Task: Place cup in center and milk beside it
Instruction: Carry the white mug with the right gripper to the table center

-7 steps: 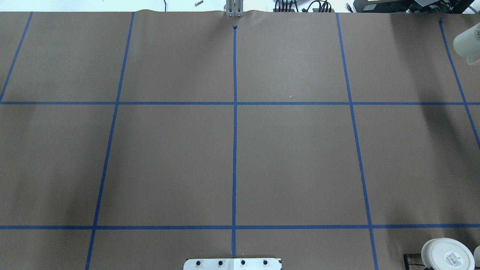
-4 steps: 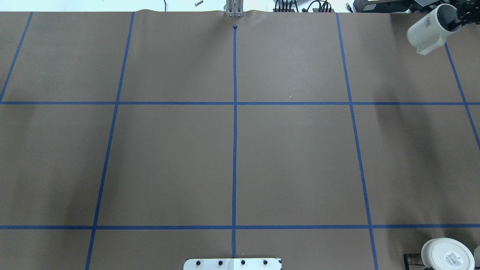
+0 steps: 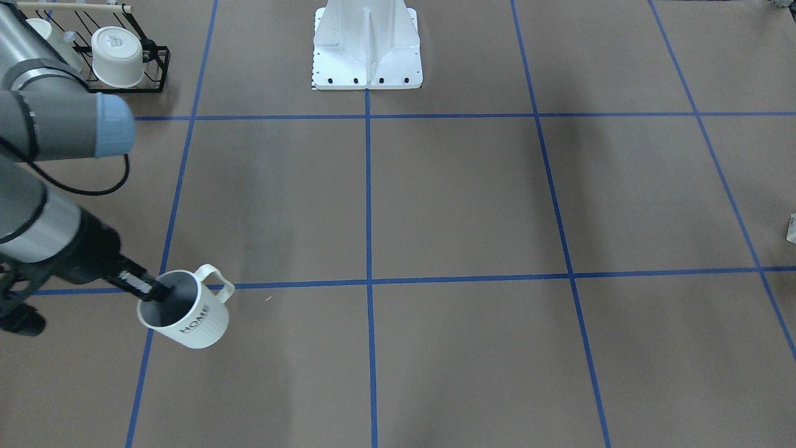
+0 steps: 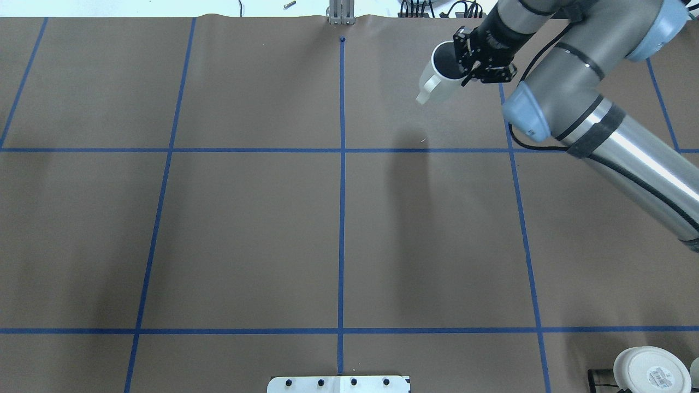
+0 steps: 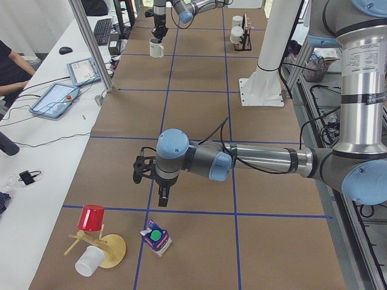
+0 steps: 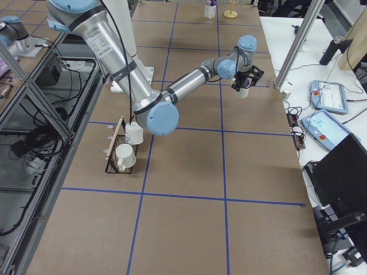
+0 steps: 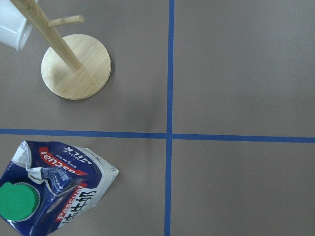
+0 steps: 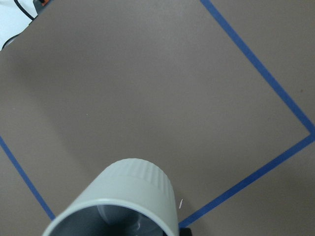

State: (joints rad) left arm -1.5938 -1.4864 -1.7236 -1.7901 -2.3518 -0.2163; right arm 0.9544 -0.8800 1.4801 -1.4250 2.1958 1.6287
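Note:
My right gripper is shut on the rim of the cup, a white mug with a dark grey inside and a loop handle. It holds the cup tilted above the table's far right part. The front view shows the cup and the gripper, to the left of the center crossing. The center is bare. The milk stands at the table's left end, and also shows in the left wrist view. My left gripper hovers just above and beside it; I cannot tell whether it is open.
A wooden mug tree with a red cup and a white cup stands next to the milk. A black rack with white mugs sits near the robot base. Tablets lie on the side table.
My right arm has come in from the overhead view's right edge and carried the cup leftward over the table's far side. The cup's shadow now falls near the center line.

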